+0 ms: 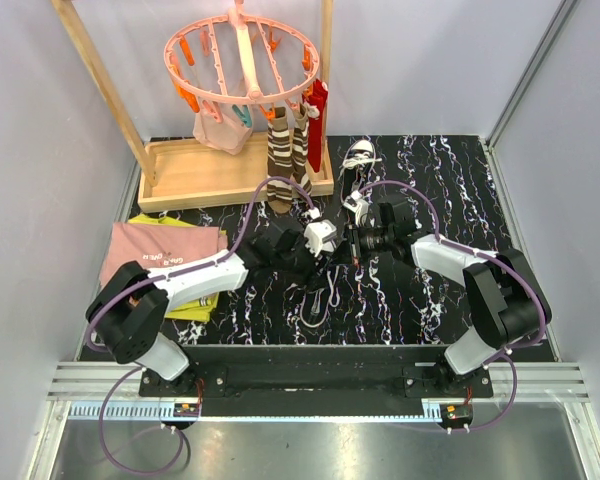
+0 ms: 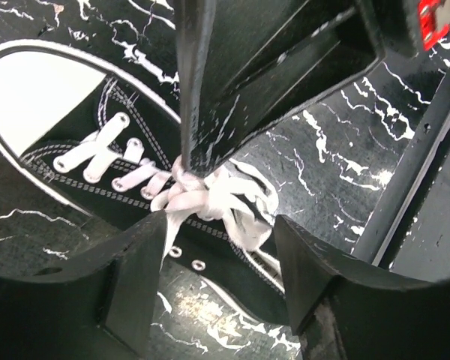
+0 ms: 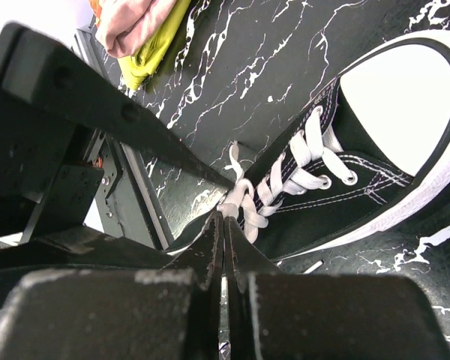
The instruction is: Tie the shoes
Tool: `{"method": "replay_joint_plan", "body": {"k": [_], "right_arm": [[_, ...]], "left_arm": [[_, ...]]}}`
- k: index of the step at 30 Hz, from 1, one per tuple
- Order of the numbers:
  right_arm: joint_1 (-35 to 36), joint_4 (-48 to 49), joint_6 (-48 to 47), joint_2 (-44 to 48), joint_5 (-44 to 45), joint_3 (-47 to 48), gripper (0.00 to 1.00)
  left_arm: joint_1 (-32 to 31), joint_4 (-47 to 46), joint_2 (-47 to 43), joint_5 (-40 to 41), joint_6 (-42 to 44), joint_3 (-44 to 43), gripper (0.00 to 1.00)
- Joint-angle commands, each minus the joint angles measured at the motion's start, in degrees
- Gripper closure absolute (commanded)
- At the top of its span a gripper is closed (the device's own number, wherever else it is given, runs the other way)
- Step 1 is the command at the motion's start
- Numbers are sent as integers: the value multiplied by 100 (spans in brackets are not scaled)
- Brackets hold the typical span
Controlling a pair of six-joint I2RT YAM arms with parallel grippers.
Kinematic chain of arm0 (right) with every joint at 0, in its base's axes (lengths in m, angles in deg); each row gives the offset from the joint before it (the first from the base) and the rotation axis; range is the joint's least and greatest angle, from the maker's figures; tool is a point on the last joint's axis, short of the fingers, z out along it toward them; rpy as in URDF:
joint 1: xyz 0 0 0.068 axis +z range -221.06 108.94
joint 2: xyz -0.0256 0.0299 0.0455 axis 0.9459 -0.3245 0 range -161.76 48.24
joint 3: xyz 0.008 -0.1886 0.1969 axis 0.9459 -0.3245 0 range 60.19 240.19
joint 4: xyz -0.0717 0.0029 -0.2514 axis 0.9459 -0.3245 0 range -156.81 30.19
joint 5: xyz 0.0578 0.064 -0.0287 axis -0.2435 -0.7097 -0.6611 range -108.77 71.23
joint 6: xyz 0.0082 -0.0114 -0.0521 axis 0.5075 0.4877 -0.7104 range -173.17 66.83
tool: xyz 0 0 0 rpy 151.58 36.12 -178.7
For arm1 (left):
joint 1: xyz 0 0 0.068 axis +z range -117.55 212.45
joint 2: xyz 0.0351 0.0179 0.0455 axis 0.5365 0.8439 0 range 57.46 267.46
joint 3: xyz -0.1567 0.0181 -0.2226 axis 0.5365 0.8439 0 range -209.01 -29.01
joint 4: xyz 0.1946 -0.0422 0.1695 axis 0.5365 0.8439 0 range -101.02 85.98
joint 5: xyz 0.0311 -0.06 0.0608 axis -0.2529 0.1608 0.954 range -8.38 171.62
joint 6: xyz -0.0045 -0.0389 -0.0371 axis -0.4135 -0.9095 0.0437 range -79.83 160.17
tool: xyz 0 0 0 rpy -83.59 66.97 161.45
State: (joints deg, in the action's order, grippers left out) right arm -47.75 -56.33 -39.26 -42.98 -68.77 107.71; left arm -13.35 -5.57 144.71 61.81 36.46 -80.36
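One black sneaker (image 2: 97, 142) with a white toe cap lies under both grippers; it also shows in the right wrist view (image 3: 360, 180). In the top view the arms hide most of it, and a loose white lace (image 1: 325, 295) trails toward me. My right gripper (image 3: 225, 216) is shut on a strand of the white lace bundle (image 2: 210, 202) at the top eyelets. My left gripper (image 2: 221, 229) is open, one finger on each side of that bundle. In the top view the left gripper (image 1: 320, 238) and right gripper (image 1: 352, 240) nearly touch. A second sneaker (image 1: 358, 155) lies at the back.
A wooden rack's base tray (image 1: 200, 170) stands at the back left, with a pink peg hanger (image 1: 242, 60) above it and brown striped socks (image 1: 280, 150) hanging down. Folded pink and yellow cloths (image 1: 165, 250) lie at the left. Walls close both sides.
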Motion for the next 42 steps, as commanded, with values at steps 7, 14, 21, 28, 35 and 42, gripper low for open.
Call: {"method": "replay_joint_plan", "body": {"k": [7,14,21,28,35,42], "right_arm": [[24,258,15,219,25,-7,100],[24,267,6,227,60,-7,100],[24,267,33,149,34,37,100],[24,258,76,43,-36,72,100],[25,267,103,-27,-63,160,100],[24,267,103,-36,-80,169,100]], "left_arm": [[-148,-133,197,206,-324,-367,59],[-8,-9,-258,242,-104,-112,56],[80,-36,-1217,-487,1367,476,37],[-87,-527,-1843,-1209,4718,1075,32],[-315,-449,-1219,-1631,6563,645,32],[-473,403,-604,-1860,7358,-14,32]]}}
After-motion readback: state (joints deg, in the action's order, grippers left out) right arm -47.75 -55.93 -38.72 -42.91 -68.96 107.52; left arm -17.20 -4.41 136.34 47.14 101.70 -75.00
